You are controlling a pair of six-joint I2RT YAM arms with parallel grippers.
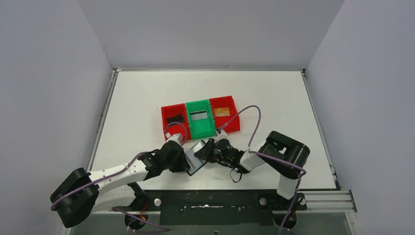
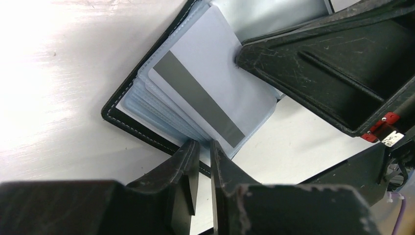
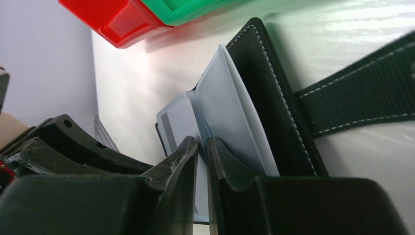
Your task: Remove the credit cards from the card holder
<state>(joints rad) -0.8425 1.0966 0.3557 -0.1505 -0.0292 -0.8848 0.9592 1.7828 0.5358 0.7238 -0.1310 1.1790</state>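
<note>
The black card holder (image 1: 196,156) lies open on the table between my two grippers. In the left wrist view its blue-grey pockets (image 2: 161,105) fan out, and a white card with a grey stripe (image 2: 205,90) sits in one. My left gripper (image 2: 204,143) is shut on the near edge of the pocket leaves. My right gripper (image 3: 202,140) is shut on one pocket leaf, with the striped card (image 3: 172,128) to its left and the snap tab (image 3: 362,100) to its right. A black card (image 1: 174,119), a silver-grey card (image 1: 198,116) and an orange-gold card (image 1: 221,111) lie in the bins.
Three bins stand side by side behind the holder: a red one (image 1: 166,128), a green one (image 1: 201,129) and a red one (image 1: 232,122). The table's near edge (image 1: 215,190) runs just in front of the arms. Walls close in the table on both sides and at the back.
</note>
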